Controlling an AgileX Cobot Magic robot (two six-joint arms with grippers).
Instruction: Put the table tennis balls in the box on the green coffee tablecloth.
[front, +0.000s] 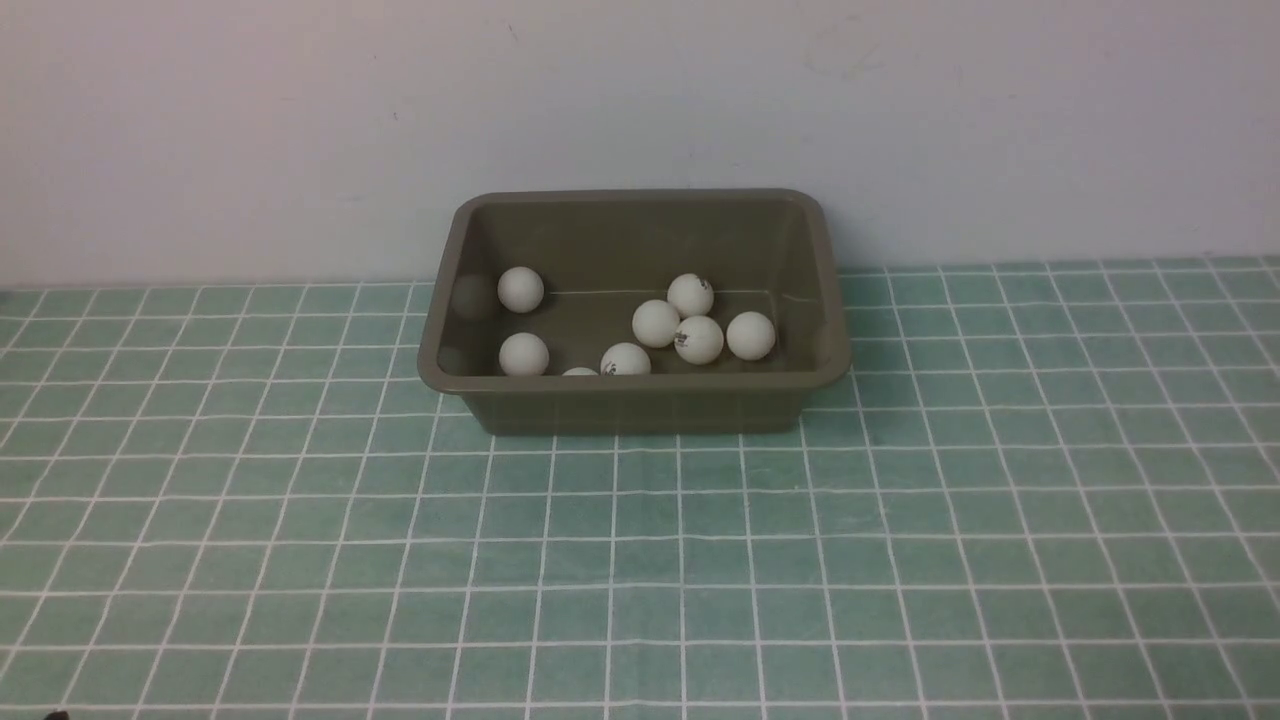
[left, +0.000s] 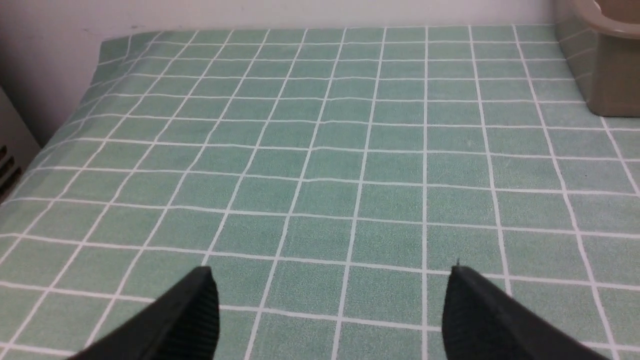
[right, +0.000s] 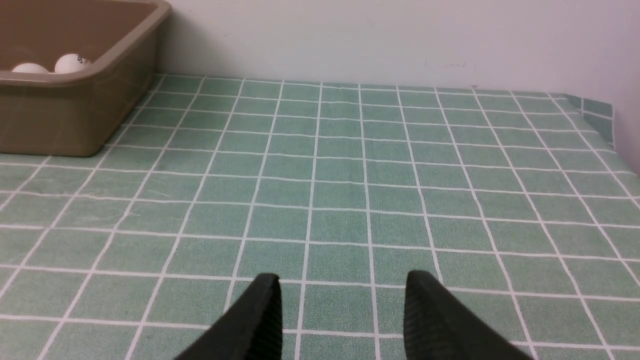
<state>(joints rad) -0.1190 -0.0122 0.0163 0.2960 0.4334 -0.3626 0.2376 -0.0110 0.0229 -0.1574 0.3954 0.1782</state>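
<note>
Box (front: 640, 405): 12 o'clock on tablecloth (front: 640, 580), against wall | balls (front: 656, 324): inside box | left gripper (left: 330, 280): jaws apart, empty | right gripper (right: 342, 285): jaws gapped, empty.

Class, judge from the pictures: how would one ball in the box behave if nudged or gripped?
A ball would probably roll freely: it is round and rests on the flat floor of the box. It looks small and smooth, so it is likely light and could slip from a pinch.

You saw one ball (front: 579, 372) mostly hidden behind the box (front: 640, 405) near rim; both wrist views cropped the box.
</note>
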